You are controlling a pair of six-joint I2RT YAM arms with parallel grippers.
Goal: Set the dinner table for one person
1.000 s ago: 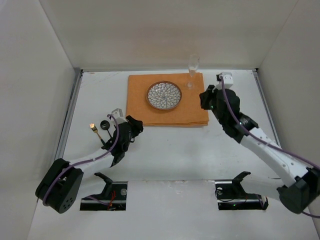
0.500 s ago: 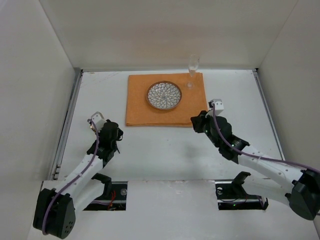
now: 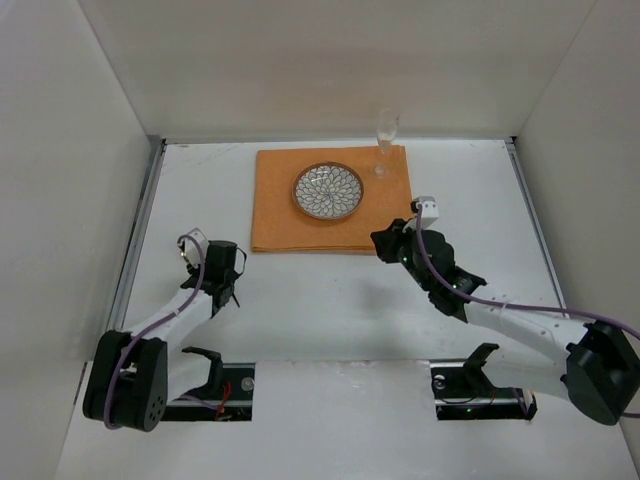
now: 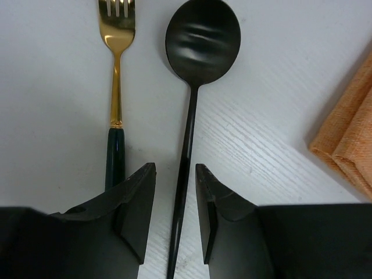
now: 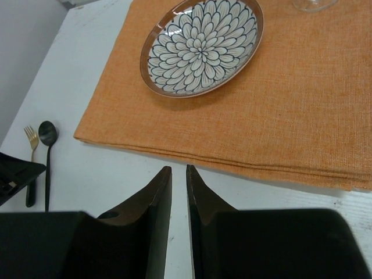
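Bright, even, diffuse light leaves only faint soft shadows under the two white robot arms (image 3: 520, 320) on the large flat white dinner table (image 3: 330, 300), puts pale rippled reflections in the matte black metal spoon (image 4: 202, 35), and the black fingers (image 4: 131, 209) of the left gripper (image 4: 175, 171) look slightly soft up close.

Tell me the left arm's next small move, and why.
Probably close the left gripper on the black spoon. Its thin handle runs straight between the open fingers, while the gold fork lies just outside them. How high the fingers sit above the handle is hard to judge, so a slight lowering may be needed first.
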